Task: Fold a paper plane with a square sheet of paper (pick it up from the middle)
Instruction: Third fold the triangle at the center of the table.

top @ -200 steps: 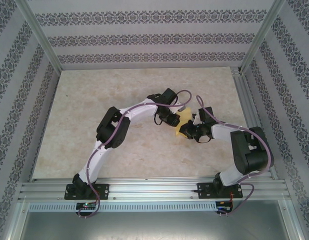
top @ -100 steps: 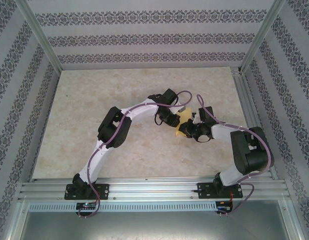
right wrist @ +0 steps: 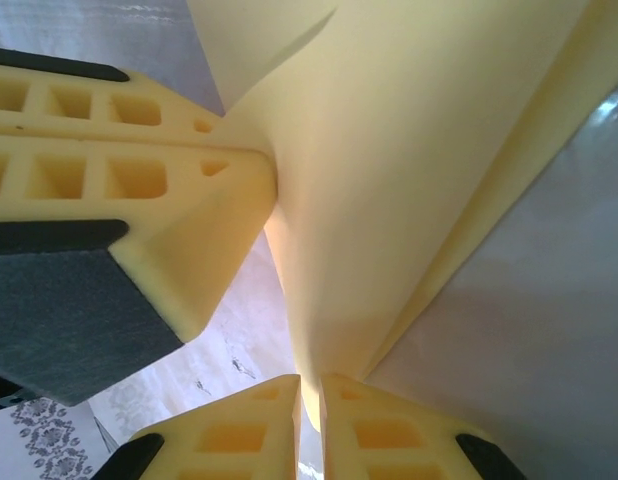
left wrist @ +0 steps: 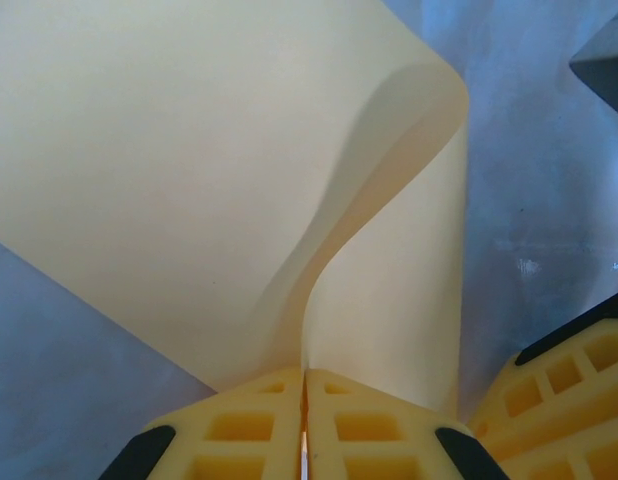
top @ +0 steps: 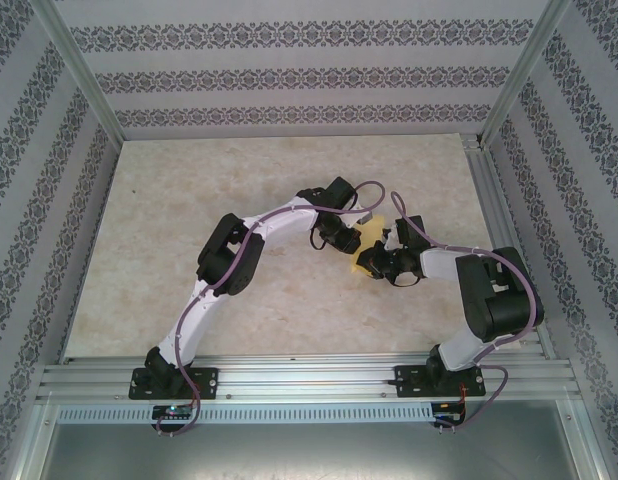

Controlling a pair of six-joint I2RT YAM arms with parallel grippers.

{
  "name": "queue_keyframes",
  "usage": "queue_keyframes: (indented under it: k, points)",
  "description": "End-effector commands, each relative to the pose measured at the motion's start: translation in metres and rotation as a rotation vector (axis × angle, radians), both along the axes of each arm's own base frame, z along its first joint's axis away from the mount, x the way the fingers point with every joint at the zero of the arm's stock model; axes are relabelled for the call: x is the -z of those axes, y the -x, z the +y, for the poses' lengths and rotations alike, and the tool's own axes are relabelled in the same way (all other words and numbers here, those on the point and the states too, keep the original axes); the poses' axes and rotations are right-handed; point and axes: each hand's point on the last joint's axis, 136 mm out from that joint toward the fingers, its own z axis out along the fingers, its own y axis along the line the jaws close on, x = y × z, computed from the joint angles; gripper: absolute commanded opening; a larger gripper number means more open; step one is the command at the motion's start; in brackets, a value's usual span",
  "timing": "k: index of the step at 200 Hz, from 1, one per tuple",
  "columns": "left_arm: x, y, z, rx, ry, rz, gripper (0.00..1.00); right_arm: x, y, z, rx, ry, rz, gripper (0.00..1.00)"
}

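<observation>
The square sheet of paper (top: 366, 240) is pale yellow and is held up off the table between both grippers near the middle. In the left wrist view the paper (left wrist: 189, 170) bends in a soft curve, and my left gripper (left wrist: 305, 372) is shut on its lower edge. My right gripper (right wrist: 311, 380) is partly open around another part of the folded-over paper (right wrist: 409, 170). From above, the left gripper (top: 346, 240) and right gripper (top: 375, 259) sit close together, one on each side of the sheet. The left gripper's yellow fingers (right wrist: 139, 170) show beside the paper in the right wrist view.
The beige marbled table (top: 189, 200) lies open all round the arms. Patterned walls and a metal frame (top: 84, 75) enclose it on three sides. The aluminium rail (top: 309, 378) carrying the arm bases runs along the near edge.
The right arm's elbow has drifted slightly left and lower. Both grippers and the paper stay in nearly the same spot.
</observation>
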Motion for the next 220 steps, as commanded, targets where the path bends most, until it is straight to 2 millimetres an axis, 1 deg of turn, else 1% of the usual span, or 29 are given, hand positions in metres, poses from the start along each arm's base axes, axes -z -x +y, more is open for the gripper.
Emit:
queue_keyframes:
  k: [1, 38, 53, 86, 98, 114, 135, 165, 182, 220]
  points:
    - [0.004, -0.004, 0.006, 0.008, -0.013, 0.012, 0.11, 0.011, 0.009, -0.004, -0.021, 0.061, 0.03, 0.14]
    - [0.005, -0.004, 0.007, 0.007, -0.014, 0.01, 0.11, 0.011, 0.009, -0.004, -0.023, 0.069, 0.04, 0.13]
    - [0.004, -0.005, 0.006, 0.009, -0.012, 0.008, 0.11, 0.002, 0.007, -0.002, -0.026, 0.057, 0.015, 0.13]
    - [0.003, -0.005, 0.006, 0.009, -0.01, 0.008, 0.11, -0.024, 0.001, 0.0, -0.015, 0.036, -0.055, 0.14]
    - [0.005, -0.005, 0.007, 0.011, -0.014, 0.01, 0.11, -0.03, -0.001, 0.003, -0.013, 0.018, -0.069, 0.14]
    - [0.005, -0.004, 0.007, 0.011, -0.016, 0.013, 0.11, -0.032, -0.002, 0.007, -0.019, -0.003, -0.074, 0.13]
    - [0.005, -0.004, 0.007, 0.013, -0.015, 0.015, 0.11, -0.029, 0.0, 0.013, -0.029, -0.019, -0.07, 0.14]
    - [0.006, -0.004, 0.006, 0.014, -0.012, 0.022, 0.12, -0.024, -0.011, 0.023, -0.031, -0.071, -0.069, 0.13]
    - [0.005, -0.003, 0.006, 0.015, -0.008, 0.024, 0.12, -0.014, -0.011, 0.018, -0.023, -0.03, -0.051, 0.13]
    - [0.008, -0.003, 0.006, 0.018, -0.01, 0.029, 0.12, 0.017, 0.003, 0.01, -0.032, 0.037, 0.022, 0.13]
